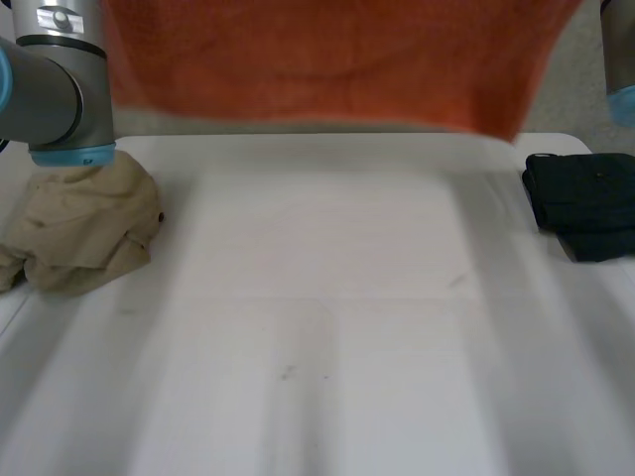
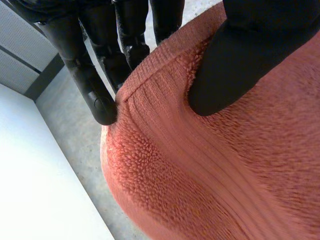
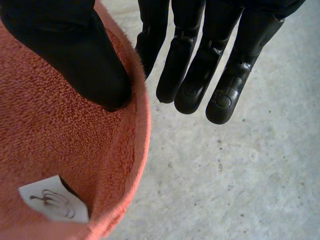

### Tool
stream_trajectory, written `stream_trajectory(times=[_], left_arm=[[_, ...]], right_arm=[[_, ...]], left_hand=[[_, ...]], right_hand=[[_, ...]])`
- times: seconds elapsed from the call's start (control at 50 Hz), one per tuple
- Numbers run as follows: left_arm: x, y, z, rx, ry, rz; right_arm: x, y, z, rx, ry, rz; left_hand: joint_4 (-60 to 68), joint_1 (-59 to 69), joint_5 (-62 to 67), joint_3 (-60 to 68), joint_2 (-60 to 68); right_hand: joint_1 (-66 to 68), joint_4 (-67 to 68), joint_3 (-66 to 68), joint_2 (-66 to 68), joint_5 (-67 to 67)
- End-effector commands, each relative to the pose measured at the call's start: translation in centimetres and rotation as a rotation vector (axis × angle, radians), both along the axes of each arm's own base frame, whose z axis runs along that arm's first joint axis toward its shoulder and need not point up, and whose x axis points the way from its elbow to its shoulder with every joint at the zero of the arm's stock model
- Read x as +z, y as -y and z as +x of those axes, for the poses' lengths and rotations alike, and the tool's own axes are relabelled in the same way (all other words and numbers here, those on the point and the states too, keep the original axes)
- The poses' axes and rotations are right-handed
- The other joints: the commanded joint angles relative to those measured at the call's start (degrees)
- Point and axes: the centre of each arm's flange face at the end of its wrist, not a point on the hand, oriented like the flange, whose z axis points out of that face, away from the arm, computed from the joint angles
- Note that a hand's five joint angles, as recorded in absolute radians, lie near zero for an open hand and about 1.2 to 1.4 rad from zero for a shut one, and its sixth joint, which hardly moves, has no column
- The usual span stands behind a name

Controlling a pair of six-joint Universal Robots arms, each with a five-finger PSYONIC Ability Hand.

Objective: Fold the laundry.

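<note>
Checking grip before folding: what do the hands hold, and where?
Both hold the orange terry towel: the left hand pinches its hemmed edge, thumb against fingers; the right hand pinches the edge by the white label.

You are looking at an orange towel [image 1: 327, 59] of thick terry cloth: its pile is showing rough and loopy, with a flatter ribbed band by the hem. Its small white label [image 3: 52, 202] is looking smooth and matt. On the left hand [image 2: 95, 85] the fingers are gleaming like hard, faintly glossy black plastic, while the thumb is reading matt; the right hand [image 3: 200, 70] is showing the same. The white table [image 1: 327, 327] is looking smooth and matt. The beige garment [image 1: 84, 233] is showing soft, creased woven cloth, the dark garment [image 1: 585, 203] matt cloth. The grey floor [image 3: 240, 180] is looking like rough, speckled concrete.
</note>
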Motion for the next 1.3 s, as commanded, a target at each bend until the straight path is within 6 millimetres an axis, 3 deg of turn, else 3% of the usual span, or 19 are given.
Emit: stream_trajectory(times=[0.02, 0.08, 0.1, 0.14, 0.22, 0.24, 0.32, 0.4, 0.48, 0.6, 0.7, 0.76, 0.78, 0.88, 0.92, 1.0, 1.1, 1.24, 1.3], left_arm=[[-6.0, 0.3, 0.2, -0.030, 0.052, 0.230], [-9.5, 0.4, 0.7, -0.029, 0.085, 0.332], [-10.0, 0.3, 0.7, -0.030, 0.091, 0.348], [-11.5, 0.2, 0.8, -0.031, 0.103, 0.392], [-16.7, 0.1, 0.8, -0.030, 0.141, 0.525], [-18.9, -0.1, 0.8, -0.027, 0.161, 0.587], [-23.7, -1.1, 1.0, -0.025, 0.216, 0.752], [-26.8, -2.8, 1.1, -0.032, 0.266, 0.891], [-28.3, -5.5, 1.6, -0.035, 0.320, 1.028], [-25.2, -10.0, 3.1, -0.011, 0.388, 1.097], [-22.9, -15.9, 4.9, -0.003, 0.480, 1.198], [-22.8, -19.1, 5.7, -0.005, 0.555, 1.300], [-23.0, -21.3, 6.2, -0.015, 0.619, 1.379], [-23.1, -26.1, 6.9, -0.073, 0.772, 1.591], [-22.9, -26.0, 6.6, -0.079, 0.778, 1.570], [-22.4, -22.9, 5.4, -0.064, 0.723, 1.429], [-23.1, -16.5, 3.0, -0.025, 0.642, 1.239], [-24.7, -11.1, 1.6, 0.075, 0.574, 1.152], [-25.9, -9.1, 1.1, 0.141, 0.550, 1.146]], right_arm=[[-5.0, 0.2, -0.1, 0.024, -0.030, 0.178], [-7.4, 0.3, 0.0, 0.041, -0.050, 0.252], [-9.4, 0.4, 0.2, 0.054, -0.069, 0.307], [-11.1, 0.4, 0.3, 0.066, -0.087, 0.352], [-17.0, 0.6, 0.7, 0.104, -0.142, 0.498], [-19.5, 0.7, 0.8, 0.112, -0.161, 0.557], [-24.7, 0.4, 0.7, 0.111, -0.203, 0.687], [-27.6, -0.7, 0.2, 0.101, -0.247, 0.811], [-28.4, -2.0, -1.9, 0.066, -0.281, 0.962], [-26.7, -6.8, -4.4, 0.056, -0.313, 1.196], [-24.1, -12.1, -7.8, 0.012, -0.407, 1.331], [-23.6, -14.4, -9.4, -0.007, -0.492, 1.377], [-23.3, -15.8, -10.4, -0.019, -0.550, 1.398], [-22.9, -18.4, -12.2, -0.039, -0.643, 1.434], [-22.8, -18.4, -12.3, -0.028, -0.631, 1.431], [-22.7, -17.9, -11.9, 0.014, -0.614, 1.388], [-24.4, -13.2, -11.3, -0.008, -0.531, 1.289], [-24.5, -8.0, -7.3, -0.043, -0.483, 1.087], [-24.8, -6.2, -6.6, -0.063, -0.481, 1.036]], left_hand=[[11.07, 14.28, 14.44, 11.54, 11.23], [11.07, 14.28, 14.44, 11.54, 11.23], [11.07, 14.28, 14.44, 11.54, 11.23], [11.07, 14.28, 14.44, 11.54, 11.23], [11.07, 14.28, 14.44, 11.54, 11.23], [11.07, 14.28, 14.44, 11.54, 11.23], [11.07, 14.28, 14.44, 11.54, 11.23], [11.07, 14.28, 14.44, 11.54, 11.23], [11.07, 14.28, 14.44, 11.54, 11.23], [11.07, 14.28, 14.44, 11.54, 11.23], [11.07, 14.28, 14.44, 11.54, 11.23], [11.07, 14.28, 14.44, 11.54, 11.23], [11.07, 14.28, 14.44, 11.54, 11.23], [11.07, 14.28, 14.44, 11.54, 11.23], [11.07, 14.28, 14.44, 11.54, 11.23], [11.07, 14.28, 14.44, 11.54, 11.23], [11.07, 14.28, 14.44, 11.54, 11.23], [11.07, 14.28, 14.44, 11.54, 11.23], [11.07, 14.28, 14.44, 11.54, 11.23]], right_hand=[[23.13, 11.64, 12.10, 12.51, 13.19], [23.13, 11.64, 12.10, 12.51, 13.19], [23.13, 11.64, 12.10, 12.51, 13.19], [23.13, 11.64, 12.10, 12.51, 13.19], [23.13, 11.64, 12.10, 12.51, 13.19], [23.13, 11.64, 12.10, 12.51, 13.19], [23.13, 11.64, 12.10, 12.51, 13.19], [23.13, 11.64, 12.10, 12.51, 13.19], [23.13, 11.64, 12.10, 12.51, 13.19], [23.13, 11.64, 12.10, 12.51, 13.19], [23.13, 11.64, 12.10, 12.51, 13.19], [23.13, 11.64, 12.10, 12.51, 13.19], [23.13, 11.64, 12.10, 12.51, 13.19], [23.13, 11.64, 12.10, 12.51, 13.19], [23.13, 11.64, 12.10, 12.51, 13.19], [23.13, 11.64, 12.10, 12.51, 13.19], [23.13, 11.64, 12.10, 12.51, 13.19], [23.13, 11.64, 12.10, 12.51, 13.19], [23.13, 11.64, 12.10, 12.51, 13.19]])
